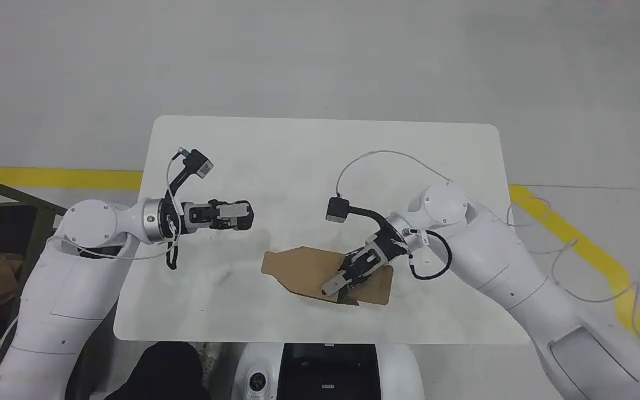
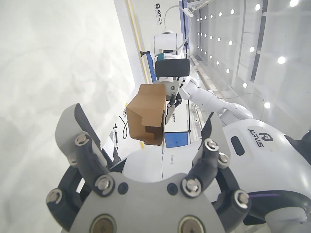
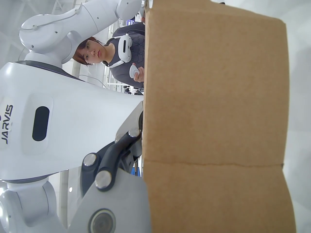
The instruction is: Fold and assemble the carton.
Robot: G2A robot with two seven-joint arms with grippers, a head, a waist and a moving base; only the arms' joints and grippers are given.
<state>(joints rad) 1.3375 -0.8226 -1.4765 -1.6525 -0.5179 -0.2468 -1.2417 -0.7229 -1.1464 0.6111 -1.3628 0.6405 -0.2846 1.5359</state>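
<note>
Brown cardboard carton point(image 1: 300, 265) point(image 2: 145, 107) point(image 3: 213, 86) in right hand point(image 1: 345, 278) point(image 2: 170, 107), hand pinching one side panel at its edge. Carton partly opened into tube, open end with notched flaps facing left hand point(image 1: 245, 214) point(image 2: 144, 122). Left hand spread wide, holding nothing, well apart from carton, carton straight ahead of its fingers. Both hands over white bench point(image 1: 400, 160). Carton clear of bench.

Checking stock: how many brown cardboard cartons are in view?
1. The brown cardboard carton is over the front part of the white table, held by the right gripper; the open left gripper is apart from it.
</note>
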